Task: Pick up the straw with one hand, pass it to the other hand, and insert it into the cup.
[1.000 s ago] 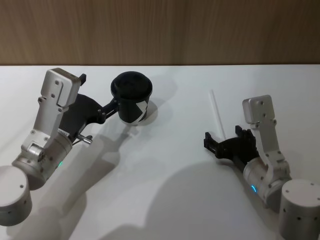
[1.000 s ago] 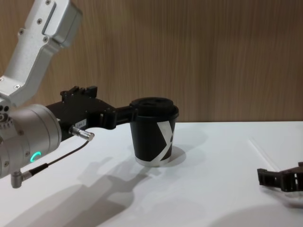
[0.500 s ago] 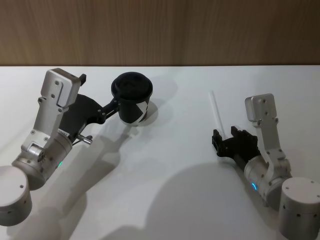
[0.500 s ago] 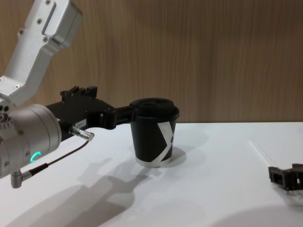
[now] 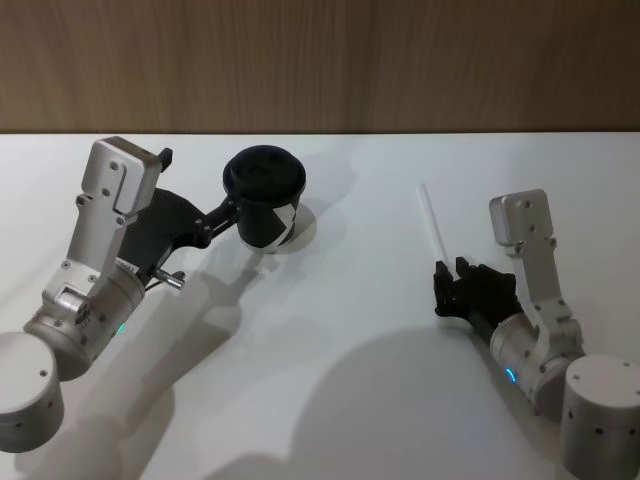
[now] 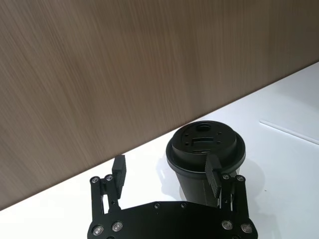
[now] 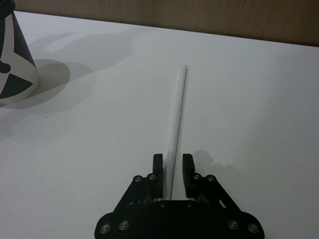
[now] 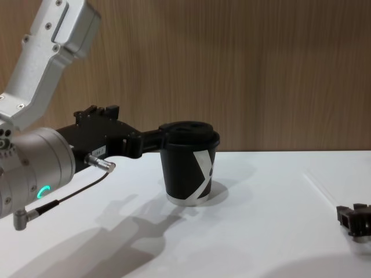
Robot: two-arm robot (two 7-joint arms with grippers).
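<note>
The black lidded cup (image 5: 263, 182) stands upright at the back left of the white table. My left gripper (image 6: 166, 174) is open beside it. One finger (image 5: 224, 211) rests at the cup's (image 6: 204, 147) side and the other stands well clear. The thin white straw (image 5: 429, 215) lies on the table at the right, pointing away from me. My right gripper (image 5: 450, 270) is around its near end but does not hold it yet. In the right wrist view the two fingers (image 7: 157, 169) stand on either side of the straw (image 7: 180, 109). In the chest view the right gripper (image 8: 353, 219) is low at the right edge.
A brown wood-grain wall (image 5: 320, 60) runs along the back edge of the table (image 5: 340, 390). Open white tabletop lies between the cup (image 8: 188, 168) and the straw. The left arm's silver link (image 8: 52, 46) rises high on the left.
My right gripper has drawn back toward the straw's near end, and its fingers have narrowed from wide apart around the straw. The left arm and the cup have not moved.
</note>
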